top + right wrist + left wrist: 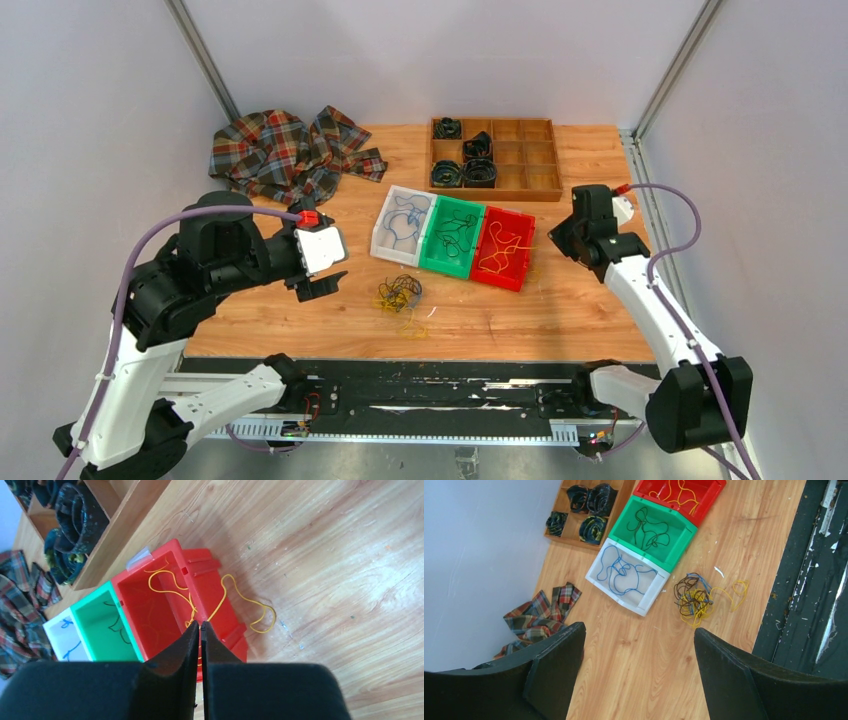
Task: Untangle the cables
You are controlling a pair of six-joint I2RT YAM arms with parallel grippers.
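Observation:
The tangled cables [400,293], yellow, blue and dark strands, lie as a small clump on the wooden table in front of the bins; they also show in the left wrist view [694,599]. My left gripper [320,285] is open and empty, above the table left of the clump [639,632]. A white bin [380,247] holds a blue cable [405,220], a green bin [432,262] a black cable [455,235], a red bin [500,282] a yellow cable [170,587]. That yellow cable hangs over the bin's wall onto the table. My right gripper [200,624] is shut above that wall; no strand shows between its pads.
A wooden compartment tray [540,190] with thick black coiled rolls [463,172] stands behind the bins. A plaid cloth [290,150] lies at the back left. A black rail [420,385] runs along the table's near edge. Grey walls close in both sides.

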